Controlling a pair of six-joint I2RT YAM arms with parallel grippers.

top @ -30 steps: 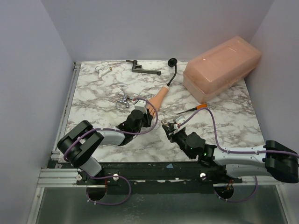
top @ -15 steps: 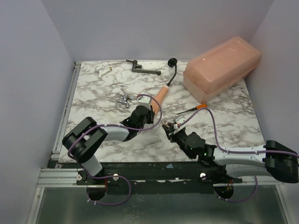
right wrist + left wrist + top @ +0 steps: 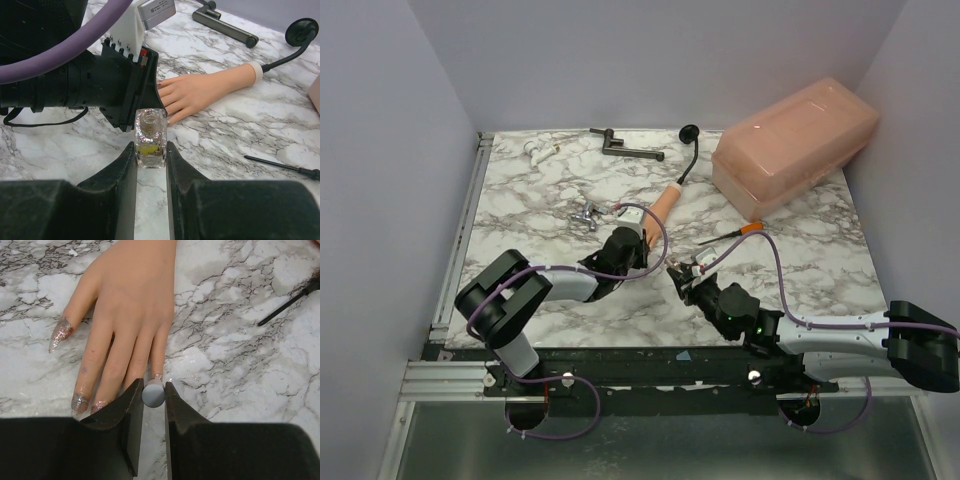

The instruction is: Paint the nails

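While the peach toy hand [image 3: 127, 300] lies flat, palm down, near the middle of the marble table [image 3: 520, 215], the nails [image 3: 60, 334] point toward the arms. They look glittery, with a bit of red on the thumb. The left claw [image 3: 153, 388] is squeezed tight on a little grey round stick [image 3: 153, 395], right at one fingertip. Just beside it, the right claw [image 3: 151, 150] grips a small glass bottle [image 3: 150, 131] with its neck open. A thin black tool [image 3: 730, 236] lies near on the right. The big pink box [image 3: 795, 140] fills the far right corner. Most open marble is on the left, out to the table's edge.
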